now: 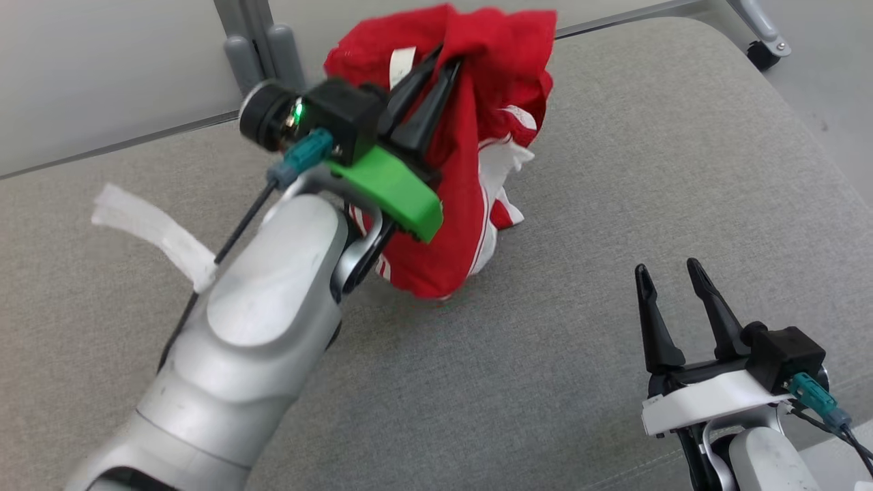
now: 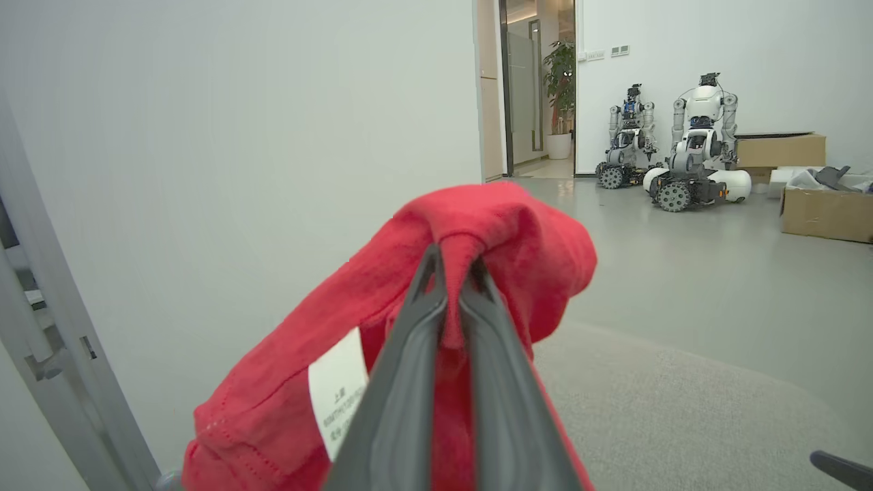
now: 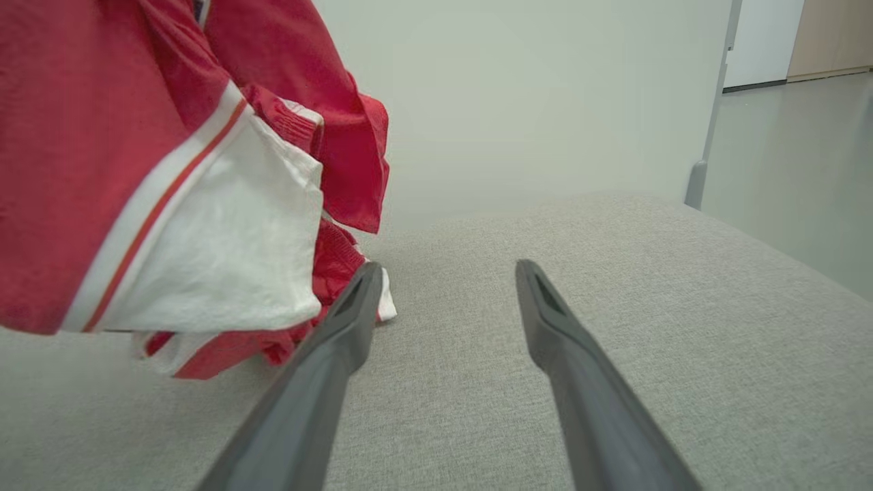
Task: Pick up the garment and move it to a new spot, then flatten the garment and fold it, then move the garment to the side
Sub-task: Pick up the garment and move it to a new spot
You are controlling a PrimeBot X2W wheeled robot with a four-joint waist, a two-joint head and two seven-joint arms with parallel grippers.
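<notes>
The garment (image 1: pixel 477 136) is red with white panels and stripes. It hangs bunched from my left gripper (image 1: pixel 447 58), which is shut on a fold at its top, lifted above the grey padded surface (image 1: pixel 614 204). The garment's lower hem still touches the surface. In the left wrist view the fingers pinch the red garment (image 2: pixel 477 225), with a white label (image 2: pixel 337 389) beside them. My right gripper (image 1: pixel 668 269) stands open at the lower right, nothing between its fingers. In the right wrist view the garment (image 3: pixel 170 191) hangs at the left of the open gripper (image 3: pixel 443 273).
A strip of white tape (image 1: pixel 153 232) is stuck to the cable of my left arm. A grey frame post (image 1: pixel 262 48) stands behind the surface, and a caster (image 1: pixel 764 51) at the far right. Other robots (image 2: pixel 696 143) and cardboard boxes (image 2: pixel 825 211) stand across the room.
</notes>
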